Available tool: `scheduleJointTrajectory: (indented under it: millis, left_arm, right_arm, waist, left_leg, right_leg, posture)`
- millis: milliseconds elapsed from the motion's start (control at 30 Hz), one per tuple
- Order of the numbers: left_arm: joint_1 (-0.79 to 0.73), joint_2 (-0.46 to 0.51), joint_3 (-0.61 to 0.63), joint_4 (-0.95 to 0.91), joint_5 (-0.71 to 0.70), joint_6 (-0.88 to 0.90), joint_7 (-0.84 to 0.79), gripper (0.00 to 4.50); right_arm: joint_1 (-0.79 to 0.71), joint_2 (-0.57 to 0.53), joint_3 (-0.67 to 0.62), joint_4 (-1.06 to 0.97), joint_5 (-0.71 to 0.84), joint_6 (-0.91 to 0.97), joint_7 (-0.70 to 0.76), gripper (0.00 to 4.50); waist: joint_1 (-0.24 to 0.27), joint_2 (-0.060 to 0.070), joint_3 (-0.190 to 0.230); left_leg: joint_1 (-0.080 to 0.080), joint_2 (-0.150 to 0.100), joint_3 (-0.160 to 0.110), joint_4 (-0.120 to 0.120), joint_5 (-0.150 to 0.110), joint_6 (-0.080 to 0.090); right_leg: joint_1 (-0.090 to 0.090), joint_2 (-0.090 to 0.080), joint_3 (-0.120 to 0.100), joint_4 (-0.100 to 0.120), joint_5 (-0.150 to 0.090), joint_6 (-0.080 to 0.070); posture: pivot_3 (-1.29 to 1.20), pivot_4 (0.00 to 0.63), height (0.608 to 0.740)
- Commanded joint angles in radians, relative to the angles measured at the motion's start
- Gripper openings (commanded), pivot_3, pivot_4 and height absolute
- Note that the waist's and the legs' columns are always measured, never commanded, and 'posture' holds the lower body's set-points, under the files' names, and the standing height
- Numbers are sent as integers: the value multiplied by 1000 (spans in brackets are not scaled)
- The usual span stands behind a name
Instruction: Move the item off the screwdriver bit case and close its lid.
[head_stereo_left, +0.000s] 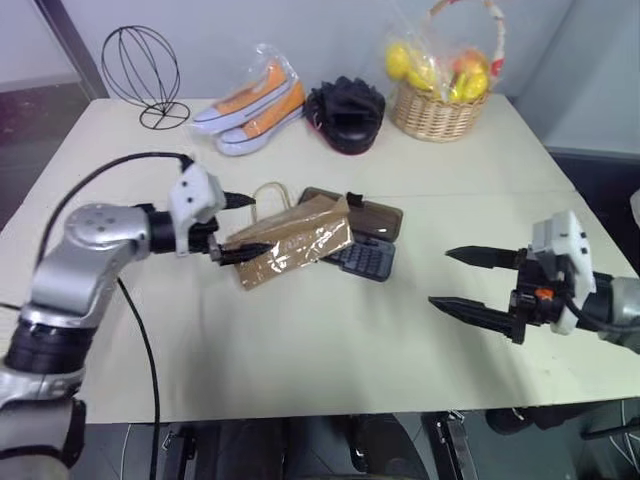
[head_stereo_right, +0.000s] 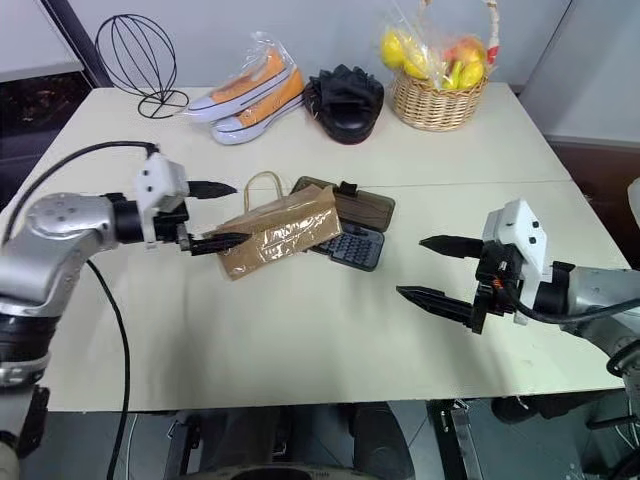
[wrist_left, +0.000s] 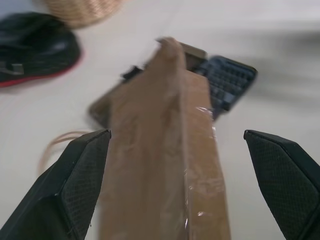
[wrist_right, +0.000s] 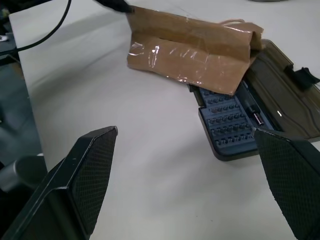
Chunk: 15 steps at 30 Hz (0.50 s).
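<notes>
Left eye view is showing one brown paper bag (head_stereo_left: 292, 243) lying across one open bit case (head_stereo_left: 366, 257) near the middle of the table (head_stereo_left: 330, 340). The bag's long side is running slantwise, its lower end nearer the robot's left, its higher end over the case toward the far right; its looped handles are lying on the far-left side. The case's dark tray of bits is peeking out at the right of the bag, and the brown see-through lid (head_stereo_left: 375, 215) is lying flat, opened away toward the far edge. No writing can be read on any of them.

The left gripper (head_stereo_left: 238, 227) is standing spread wide at the bag's lower-left end, one finger on either side of it, gripping nothing. The right gripper (head_stereo_left: 462, 281) is hanging spread wide over bare table, well to the right of the case, holding nothing.

At the far edge are sitting one wire stand (head_stereo_left: 142, 73), two orange shoes (head_stereo_left: 252, 105) in a clear wrap, one black glove (head_stereo_left: 345, 112) and one fruit basket (head_stereo_left: 438, 90).
</notes>
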Motion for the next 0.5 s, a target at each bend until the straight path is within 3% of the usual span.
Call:
scheduleJointTrajectory:
  millis: [33,167,233,333,500]
  left_arm:
    - [-73,-19,-84,89,121,-101,-23,4462]
    - [-137,-65,-137,180,201,-139,-10,4462]
    - [-142,-78,-144,205,218,-166,-22,3955]
    - [-139,-89,-138,226,223,-182,-44,2638]
    - [-114,-75,-123,249,264,-222,-35,45]
  right_arm:
    - [5,9,-11,-37,4,-19,-28,4500]
    - [22,10,-31,-53,17,-26,-46,4500]
    - [27,13,-36,-58,23,-29,-55,4500]
    - [30,12,-35,-64,25,-36,-63,4500]
    - [19,10,-30,-63,37,-44,-68,4500]
  waist:
    - [1,0,0]
    - [2,0,0]
    - [2,0,0]
    - [1,0,0]
    - [2,0,0]
  left_leg:
    - [0,0,0,0,0,0]
    - [-1,0,0,1,0,0]
    - [-1,0,0,2,0,0]
    - [-1,0,-1,2,0,0]
    - [-1,0,-1,2,0,0]
  right_leg:
    - [0,0,0,0,0,0]
    - [0,0,0,0,0,0]
    - [0,0,0,0,0,0]
    - [0,0,0,0,0,1]
    - [0,0,0,1,1,1]
  posture:
    - [0,150,740]
    - [0,150,740]
    - [0,150,740]
    - [0,150,740]
    - [0,150,740]
